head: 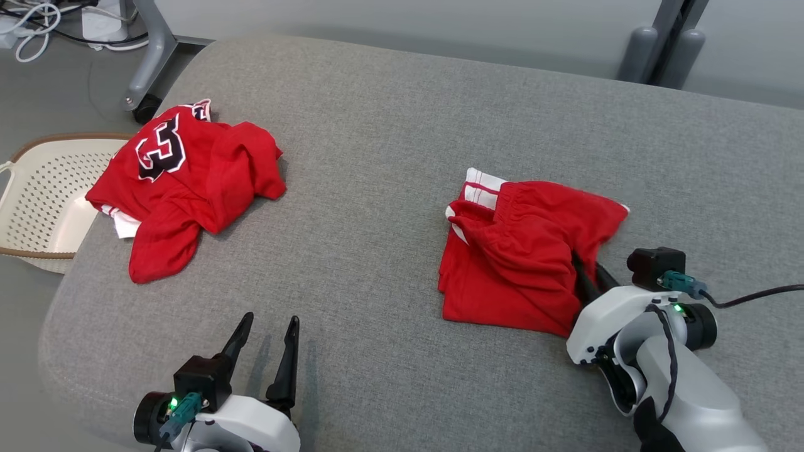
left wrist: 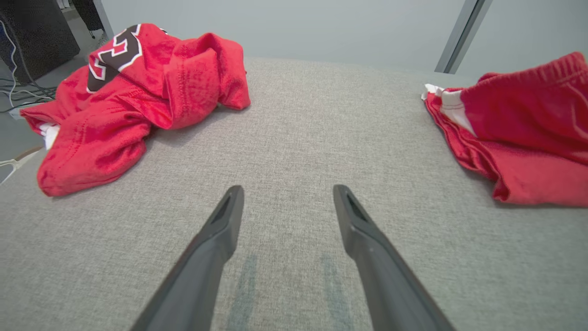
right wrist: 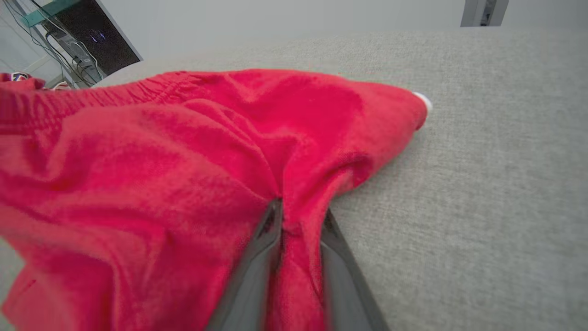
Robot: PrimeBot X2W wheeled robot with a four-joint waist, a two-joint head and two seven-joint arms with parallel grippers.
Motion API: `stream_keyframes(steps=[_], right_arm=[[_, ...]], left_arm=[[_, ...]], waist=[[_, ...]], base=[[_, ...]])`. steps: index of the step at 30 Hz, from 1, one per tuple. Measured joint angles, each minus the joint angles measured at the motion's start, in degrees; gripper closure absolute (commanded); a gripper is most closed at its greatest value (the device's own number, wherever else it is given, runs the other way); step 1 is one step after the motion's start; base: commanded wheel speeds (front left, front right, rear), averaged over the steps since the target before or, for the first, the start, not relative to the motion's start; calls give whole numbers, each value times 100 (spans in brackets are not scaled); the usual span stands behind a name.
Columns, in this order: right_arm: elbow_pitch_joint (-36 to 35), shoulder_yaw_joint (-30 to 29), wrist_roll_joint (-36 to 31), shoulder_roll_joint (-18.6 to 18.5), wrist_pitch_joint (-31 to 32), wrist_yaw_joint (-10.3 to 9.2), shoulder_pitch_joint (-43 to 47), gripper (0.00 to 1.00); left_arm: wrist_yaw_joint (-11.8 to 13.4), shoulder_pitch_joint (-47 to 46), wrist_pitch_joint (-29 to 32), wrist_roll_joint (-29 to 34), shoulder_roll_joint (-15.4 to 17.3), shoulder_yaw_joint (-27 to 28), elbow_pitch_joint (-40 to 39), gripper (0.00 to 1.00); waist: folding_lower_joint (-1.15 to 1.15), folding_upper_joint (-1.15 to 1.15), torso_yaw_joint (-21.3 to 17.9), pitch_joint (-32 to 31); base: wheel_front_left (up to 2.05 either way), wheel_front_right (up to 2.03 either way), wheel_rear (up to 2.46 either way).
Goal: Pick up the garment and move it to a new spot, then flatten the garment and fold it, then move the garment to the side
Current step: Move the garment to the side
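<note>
The shorts [head: 521, 251] lay on the table [head: 389, 138], right of its middle and nearer the front edge. The jersey [head: 188, 182] lay well apart from them, toward the far left corner, reaching the left edge. The basket [head: 44, 188] stood on the floor just beside that edge. The left hand [head: 270, 320] was over the near left part. The right hand [head: 587, 270] was at the shorts' near right side, with a fold of them between its fingers.

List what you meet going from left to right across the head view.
Cream basket → crumpled red jersey → left gripper, open over the cushion → red shorts.
</note>
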Motion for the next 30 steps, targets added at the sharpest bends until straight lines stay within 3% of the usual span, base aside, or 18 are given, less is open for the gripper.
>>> stream_keyframes(steps=[8,20,21,30], right_arm=[[-466,-80,-196,22,8,1,246,100],[-996,258,197,16,8,1,867,100],[-996,258,197,16,8,1,867,100],[-1215,292,256,9,8,1,1190,100]], left_arm=[[-44,41,0,143,-1,97,-10,0],[-164,-70,0,120,-3,-85,-147,0],[-164,-70,0,120,-3,-85,-147,0],[-236,-216,0,159,-9,-307,-254,0]], waist=[[0,0,-606,-196],[0,0,-2520,-378],[0,0,-2520,-378],[0,0,-3805,-301]], base=[[0,0,0],[0,0,0],[0,0,0],[0,0,0]])
